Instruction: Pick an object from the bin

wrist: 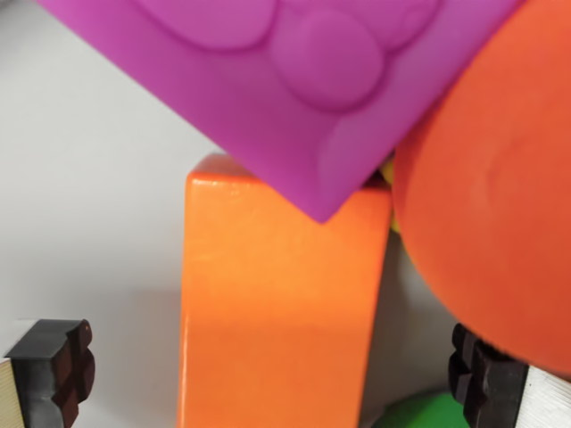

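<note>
The orange block stands between the two finger pads, dead centre under the gripper, on the pale bin floor. A purple embossed tile overlaps its upper end, and a big red-orange ball crowds it on the wrist view's right, with a bit of green low down. The jaws are spread wide, touching nothing. To my eye the right pad sits under the ball; I'd ease down straight, then close on the block's long sides without nudging that ball.
</note>
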Controlling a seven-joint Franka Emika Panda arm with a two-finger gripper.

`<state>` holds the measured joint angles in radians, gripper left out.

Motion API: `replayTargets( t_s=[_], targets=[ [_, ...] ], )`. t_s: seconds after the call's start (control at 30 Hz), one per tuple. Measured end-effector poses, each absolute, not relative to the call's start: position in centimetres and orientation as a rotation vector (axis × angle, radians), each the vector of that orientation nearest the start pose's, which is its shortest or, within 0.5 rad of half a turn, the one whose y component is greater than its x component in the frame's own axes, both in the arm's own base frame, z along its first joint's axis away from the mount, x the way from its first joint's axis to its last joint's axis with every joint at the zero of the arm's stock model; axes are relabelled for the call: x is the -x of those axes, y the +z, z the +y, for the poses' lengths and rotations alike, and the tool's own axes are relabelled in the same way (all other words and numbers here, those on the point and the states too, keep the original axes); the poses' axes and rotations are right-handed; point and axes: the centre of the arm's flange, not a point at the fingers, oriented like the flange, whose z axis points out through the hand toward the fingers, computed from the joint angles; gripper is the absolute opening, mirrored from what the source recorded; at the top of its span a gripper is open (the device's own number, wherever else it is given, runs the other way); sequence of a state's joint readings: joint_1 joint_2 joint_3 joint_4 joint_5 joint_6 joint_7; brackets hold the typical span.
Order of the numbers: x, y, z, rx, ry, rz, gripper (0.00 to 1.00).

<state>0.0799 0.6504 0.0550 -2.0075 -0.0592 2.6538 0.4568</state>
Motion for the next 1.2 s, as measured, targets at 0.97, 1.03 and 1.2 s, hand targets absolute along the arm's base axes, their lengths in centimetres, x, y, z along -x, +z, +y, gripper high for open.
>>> replayTargets(
  t_s=[0.97,1.03,1.2],
  targets=[
    [-59.0,10.6,8.2,3.108,0.011,0.439,0.0],
    [-59.0,10.6,8.2,3.108,0.011,0.439,0.0],
    [-59.0,10.6,8.2,3.108,0.011,0.439,0.0]
  ],
)
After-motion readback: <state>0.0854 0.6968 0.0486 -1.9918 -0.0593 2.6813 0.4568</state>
